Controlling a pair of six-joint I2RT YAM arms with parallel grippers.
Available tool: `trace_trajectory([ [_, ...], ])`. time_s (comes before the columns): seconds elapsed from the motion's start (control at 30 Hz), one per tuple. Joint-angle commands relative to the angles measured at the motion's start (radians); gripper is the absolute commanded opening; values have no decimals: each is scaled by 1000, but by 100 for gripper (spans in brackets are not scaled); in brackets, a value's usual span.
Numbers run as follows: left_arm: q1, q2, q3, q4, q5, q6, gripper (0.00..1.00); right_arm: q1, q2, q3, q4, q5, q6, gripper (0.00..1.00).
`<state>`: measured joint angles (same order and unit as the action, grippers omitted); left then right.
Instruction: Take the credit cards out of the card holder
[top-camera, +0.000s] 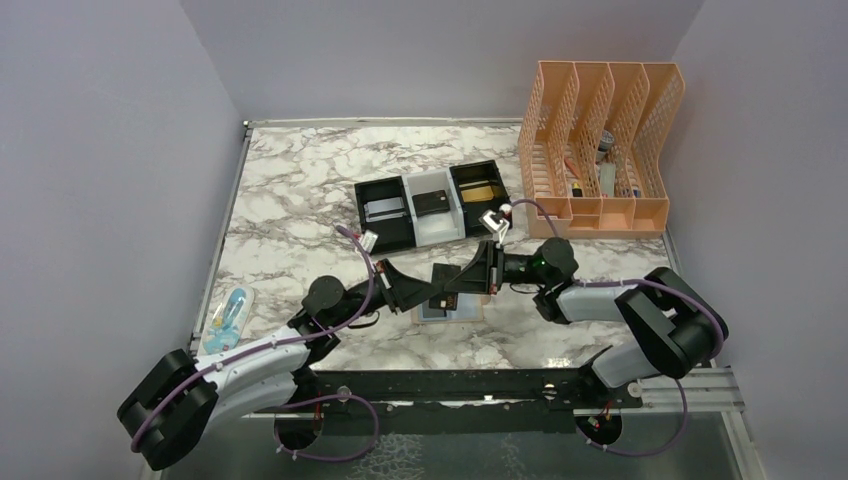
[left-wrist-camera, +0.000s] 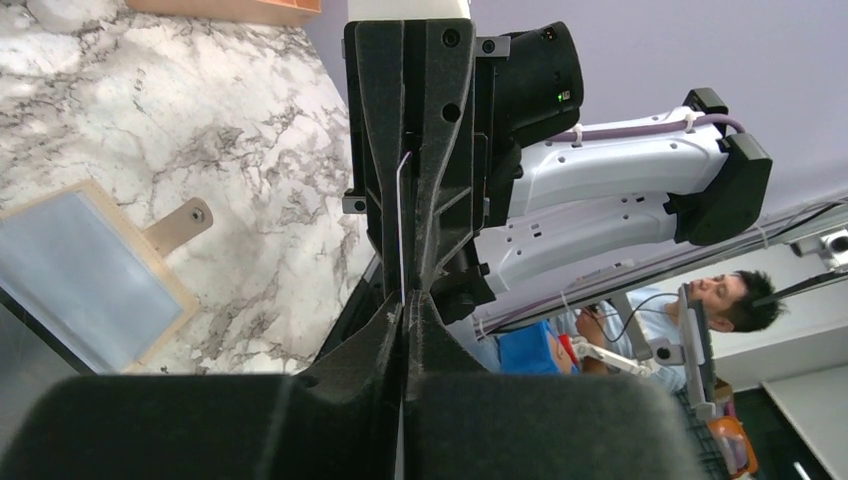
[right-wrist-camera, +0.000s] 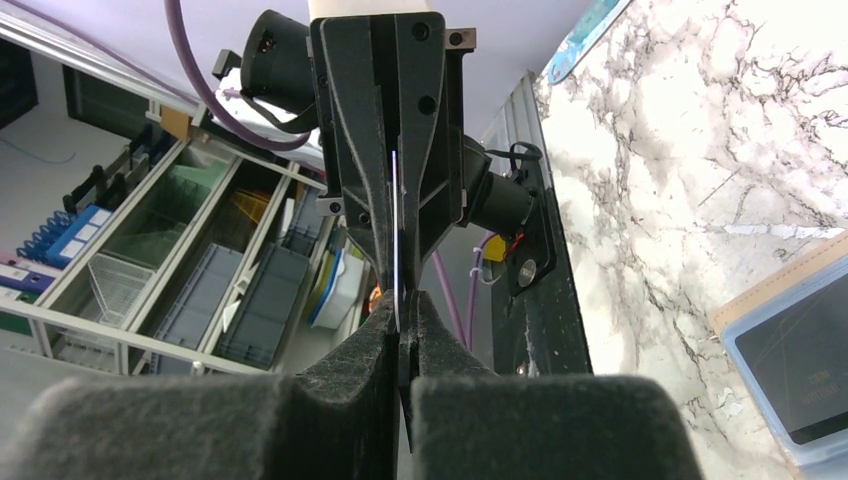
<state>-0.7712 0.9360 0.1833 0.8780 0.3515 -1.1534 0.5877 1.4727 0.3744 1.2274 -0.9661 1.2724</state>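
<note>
From above, the two arms meet over the middle of the marble table (top-camera: 300, 190). The left gripper (top-camera: 432, 296) and right gripper (top-camera: 462, 288) point at each other, and a held card (top-camera: 447, 299) sits between their tips. It is high over the card holder (top-camera: 440, 314), which lies open and flat on the table. The card looks dark, though it is too small here to be sure of its colour. Behind them is a row of small bins (top-camera: 390, 242). A silvery card (top-camera: 383, 210) lies in the left black one, a dark card (top-camera: 432, 203) in the white one and a gold card (top-camera: 480, 193) in the right black one. A peach file organizer (top-camera: 600, 215) stands at the far right.

In the left wrist view, the left fingers are pressed together on the near edge of the held card, which is seen edge-on as a thin pale line. The right fingers are clamped on its far edge. The holder lies to the left on the marble, its tan strap (left-wrist-camera: 180, 225) sticking out.

In the right wrist view, the same card runs edge-on between the two closed pairs of fingers. At the lower right, one pocket of the holder shows another dark card inside.
</note>
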Motion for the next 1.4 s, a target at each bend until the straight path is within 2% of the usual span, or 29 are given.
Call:
trace_trajectory([
  [0.0, 0, -43, -28, 38, -47, 13, 14, 6, -9, -15, -4, 4, -26, 1],
  [0.1, 0, -67, -45, 17, -57, 28, 39, 6, -45, -9, -119, 30, -91, 1],
  [0.2, 1, -106, -37, -71, -67, 59, 58, 6, -113, -15, -271, 104, -170, 1],
  [0.33, 2, -187, 0, -284, -115, 131, 84, 4, -237, -1, -562, 238, -312, 1],
  [0.4, 4, -237, 26, -451, -161, 167, 97, 4, -295, 20, -704, 311, -390, 1],
  [0.43, 4, -257, 46, -529, -191, 190, 99, 4, -320, 33, -767, 346, -424, 1],
  [0.6, 4, -315, 194, -945, -365, 308, 99, 3, -397, 92, -960, 511, -548, 1],
  [0.73, 6, -299, 333, -1196, -514, 389, 99, 3, -406, 131, -1009, 593, -615, 1],
  [0.87, 6, -255, 466, -1364, -694, 444, 99, 2, -374, 192, -1053, 636, -694, 1],
  [1.03, 7, -136, 594, -1468, -823, 567, 99, 3, -320, 255, -1037, 645, -831, 1],
  [1.17, 77, -49, 644, -1476, -784, 637, 99, 9, -281, 306, -1024, 682, -930, 1],
  [1.37, 368, -81, 650, -1454, -595, 712, 99, 42, -196, 405, -1057, 833, -1137, 1],
])
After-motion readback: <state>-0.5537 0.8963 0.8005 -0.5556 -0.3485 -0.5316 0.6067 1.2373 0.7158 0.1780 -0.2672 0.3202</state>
